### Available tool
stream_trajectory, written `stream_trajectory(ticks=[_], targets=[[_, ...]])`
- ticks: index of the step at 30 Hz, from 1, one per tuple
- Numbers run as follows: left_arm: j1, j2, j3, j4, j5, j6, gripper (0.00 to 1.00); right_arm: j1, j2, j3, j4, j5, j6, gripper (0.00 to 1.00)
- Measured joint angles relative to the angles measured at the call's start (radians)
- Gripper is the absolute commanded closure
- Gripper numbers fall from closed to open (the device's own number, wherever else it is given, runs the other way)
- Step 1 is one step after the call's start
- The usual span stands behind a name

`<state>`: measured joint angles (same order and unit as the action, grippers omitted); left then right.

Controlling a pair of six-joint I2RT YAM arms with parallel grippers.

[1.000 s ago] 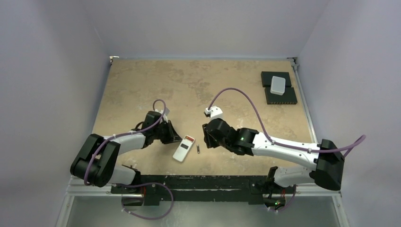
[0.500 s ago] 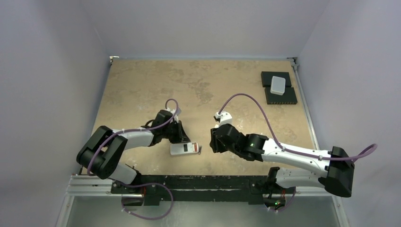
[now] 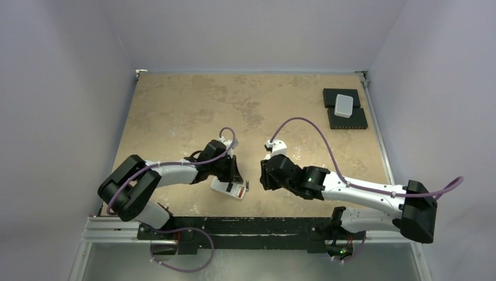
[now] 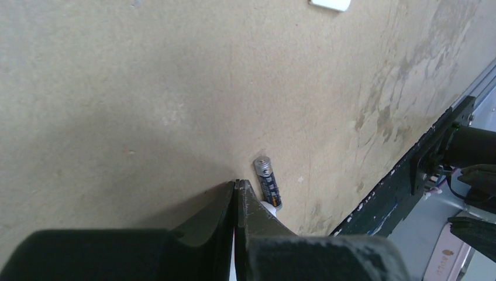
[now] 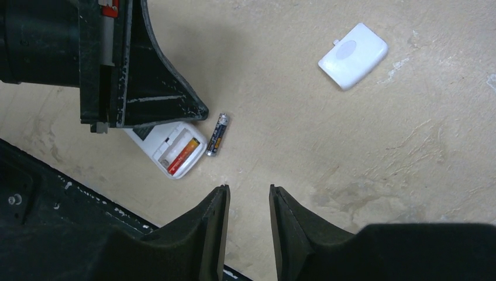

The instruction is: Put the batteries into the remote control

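remote control (image 5: 153,139): lies back-up close to the near edge of the table (image 3: 175,105), between the two arms. Its compartment is open to the top, so cells can be dropped in from above.
seated battery (image 5: 182,153): already lies in one slot of the compartment, orange end showing.
loose battery (image 5: 217,134): flat on the table just right of the remote, apart from it. It is probably the one still to be loaded.
left gripper (image 4: 236,196): fingers pressed together with nothing between them, tips down at the remote's far-right part, apparently pinning it so it cannot slide. Actual contact is hard to confirm from these views.
right gripper (image 5: 248,202): jaws parted and empty, hanging just near-right of the loose battery, placed to come down on it.
white lid (image 5: 353,55): off the remote, well to the far right of it, clear of the work.
white box (image 3: 344,105): on black pads at the far right, uninvolved.
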<state>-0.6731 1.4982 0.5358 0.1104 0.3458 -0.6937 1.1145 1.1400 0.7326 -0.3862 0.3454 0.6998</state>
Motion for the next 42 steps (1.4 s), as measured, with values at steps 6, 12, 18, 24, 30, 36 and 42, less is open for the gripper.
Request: stream_trajectory(ticks=[6,12,18,24,30,36,42], targets=[[-0.058,0.009,0.012,-0.004,-0.008,0.011,0.98,0.000,0.006,-0.001,0.010,0.000,0.001,0.54],[-0.104,-0.043,0.018,-0.088,-0.030,0.026,0.97,0.000,0.060,-0.001,0.025,0.000,0.009,0.55],[-0.111,-0.245,0.015,-0.230,-0.091,0.024,0.96,0.000,0.106,-0.001,0.067,-0.001,0.027,0.55],[-0.111,-0.422,0.007,-0.316,-0.165,-0.002,0.91,0.000,0.196,0.009,0.105,-0.026,0.046,0.56],[-0.111,-0.547,-0.068,-0.391,-0.254,-0.079,0.80,0.000,0.277,0.043,0.128,-0.047,0.070,0.56],[-0.111,-0.687,-0.134,-0.457,-0.334,-0.155,0.68,0.000,0.356,0.107,0.136,-0.048,0.093,0.56],[-0.111,-0.761,-0.172,-0.484,-0.370,-0.201,0.65,0.000,0.424,0.157,0.131,-0.040,0.099,0.56]])
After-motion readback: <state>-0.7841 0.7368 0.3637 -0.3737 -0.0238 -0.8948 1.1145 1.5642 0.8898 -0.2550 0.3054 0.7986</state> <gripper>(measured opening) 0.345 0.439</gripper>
